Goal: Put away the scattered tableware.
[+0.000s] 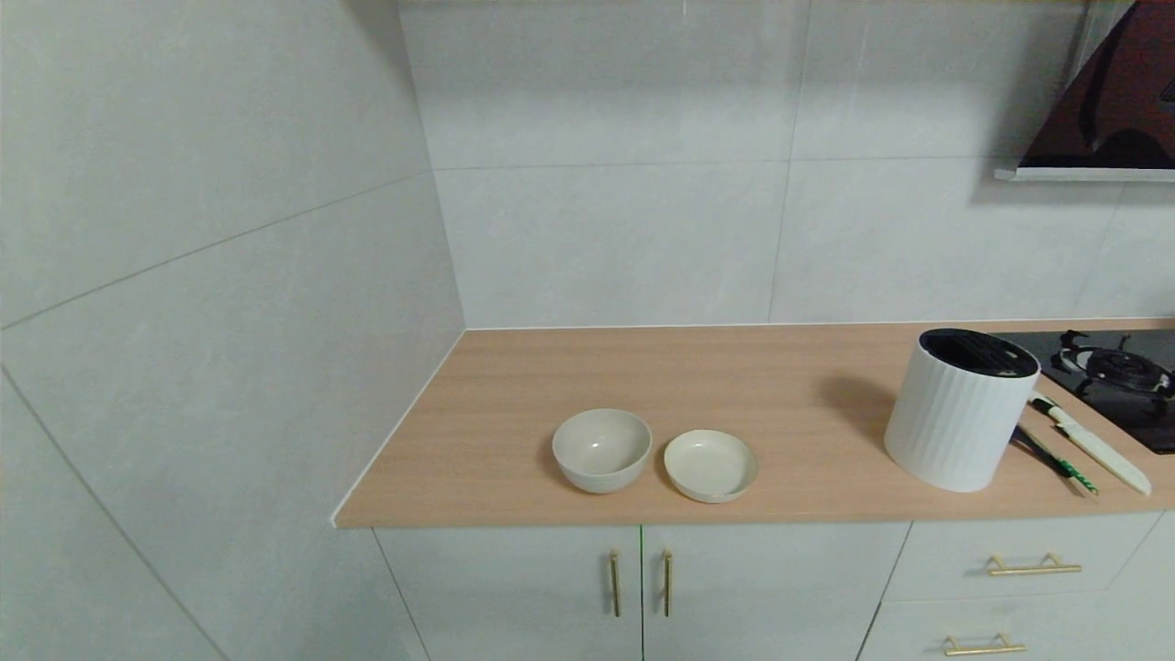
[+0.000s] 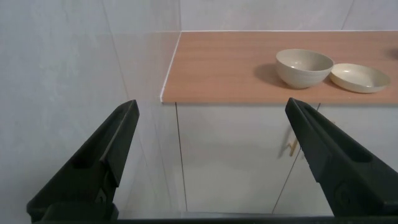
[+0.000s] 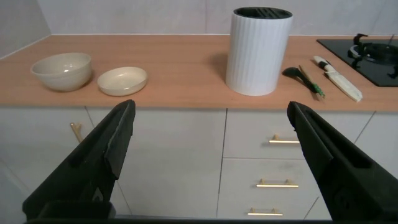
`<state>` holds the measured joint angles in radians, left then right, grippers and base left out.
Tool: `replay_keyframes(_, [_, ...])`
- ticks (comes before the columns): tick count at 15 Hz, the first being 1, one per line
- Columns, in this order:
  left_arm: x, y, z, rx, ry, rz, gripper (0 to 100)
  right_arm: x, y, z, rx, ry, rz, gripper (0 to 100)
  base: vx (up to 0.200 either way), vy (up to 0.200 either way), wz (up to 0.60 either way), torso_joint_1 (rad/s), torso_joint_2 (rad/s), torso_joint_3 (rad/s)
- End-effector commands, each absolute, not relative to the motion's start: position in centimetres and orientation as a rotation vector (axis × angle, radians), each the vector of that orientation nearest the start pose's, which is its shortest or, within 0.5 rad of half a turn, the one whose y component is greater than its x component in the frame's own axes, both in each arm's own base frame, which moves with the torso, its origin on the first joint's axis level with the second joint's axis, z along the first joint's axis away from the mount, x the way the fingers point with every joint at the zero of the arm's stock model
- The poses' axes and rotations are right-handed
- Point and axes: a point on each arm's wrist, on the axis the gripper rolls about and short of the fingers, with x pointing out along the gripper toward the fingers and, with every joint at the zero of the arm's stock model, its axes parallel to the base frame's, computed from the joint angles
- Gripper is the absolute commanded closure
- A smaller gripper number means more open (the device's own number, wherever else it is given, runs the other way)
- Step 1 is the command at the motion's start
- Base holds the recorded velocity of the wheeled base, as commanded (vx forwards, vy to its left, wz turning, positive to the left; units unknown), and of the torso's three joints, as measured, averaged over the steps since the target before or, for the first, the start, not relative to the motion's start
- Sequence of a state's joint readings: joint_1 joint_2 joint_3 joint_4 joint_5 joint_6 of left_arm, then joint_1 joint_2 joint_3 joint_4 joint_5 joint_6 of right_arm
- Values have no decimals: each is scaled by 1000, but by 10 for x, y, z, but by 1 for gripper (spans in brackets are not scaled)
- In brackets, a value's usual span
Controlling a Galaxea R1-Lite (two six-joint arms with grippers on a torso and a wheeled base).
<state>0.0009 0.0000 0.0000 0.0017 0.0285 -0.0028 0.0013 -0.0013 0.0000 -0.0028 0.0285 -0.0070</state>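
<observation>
Left end effector [image 2: 211,107] spread wide, nothing between its fingers; it hangs in front of the cupboard doors [image 1: 643,588], below the worktop [image 1: 734,367] edge; right end effector [image 3: 210,107] likewise spread and empty, low before the drawers [image 1: 1028,565]; I judge both are held open and back because no grasp is picked yet. Bowl [image 1: 601,448] sits upright near the front edge of the worktop; shallow dish [image 1: 710,464] just beside it on the right, mouth up; cannot tell if the rims touch. White ribbed holder [image 1: 959,410] stands upright further right, with a black slotted top; knife [image 1: 1092,445] and dark utensil with green handle [image 1: 1056,457] lie flat just beside it, between holder and stove [image 1: 1115,372]; slots suggest these two belong in the holder. Nothing is put away so far; bowl and dish are nearer my left arm, knife and utensil nearer my right; likely why each arm faces its own side.
</observation>
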Motion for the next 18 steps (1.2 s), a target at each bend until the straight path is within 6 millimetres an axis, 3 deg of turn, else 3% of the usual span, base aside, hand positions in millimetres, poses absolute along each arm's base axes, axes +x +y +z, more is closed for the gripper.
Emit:
replay_keyframes(1, [-23, 1, 75, -3, 1, 29, 0, -23, 1, 76, -8, -3, 32, 0, 0, 0, 0, 0, 0, 0])
replay_keyframes(12, [-23, 1, 75, -3, 1, 29, 0, -23, 1, 76, -6, -3, 31, 0, 0, 0, 0, 0, 0, 0])
replay_keyframes(18, [-23, 1, 75, -3, 1, 31, 0, -23, 1, 76, -8, -3, 31, 0, 0, 0, 0, -139, 312, 167])
